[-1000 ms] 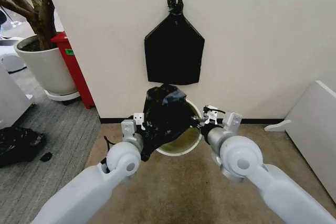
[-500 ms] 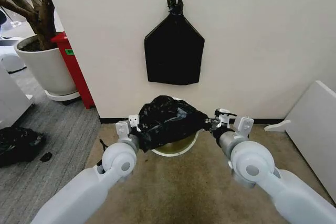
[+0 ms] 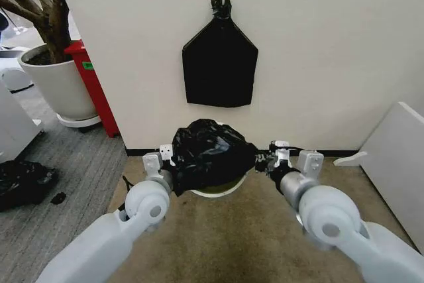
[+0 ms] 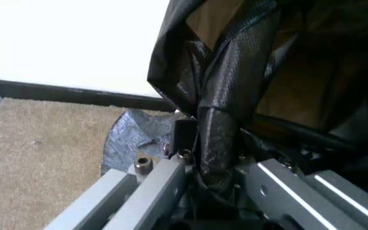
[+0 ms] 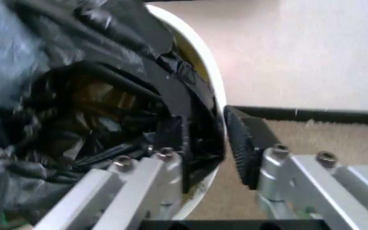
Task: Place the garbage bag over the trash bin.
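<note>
The black, wrinkly garbage bag (image 3: 211, 154) is spread between my two grippers, right over the trash bin (image 3: 222, 192), whose cream rim peeks out under its near edge. My left gripper (image 3: 169, 162) is at the bag's left side. In the left wrist view it (image 4: 212, 175) is shut on a twisted fold of the bag (image 4: 225, 115). My right gripper (image 3: 267, 158) is at the bag's right side. In the right wrist view its (image 5: 206, 143) jaws stand apart, with the bag's edge (image 5: 107, 96) draped on one finger and the bin's rim (image 5: 213, 79) in the gap.
The bin stands against a white wall. A flat black knotted bundle (image 3: 220, 64) hangs above it. A large white plant pot (image 3: 59, 84) and a red stand (image 3: 96, 87) are at the left, a dark bag (image 3: 23, 180) lies on the floor, and a white panel (image 3: 397, 157) leans at the right.
Both grippers have moved apart and slightly back. The bag went from a tall hanging bunch to a wide, low spread over the bin's mouth.
</note>
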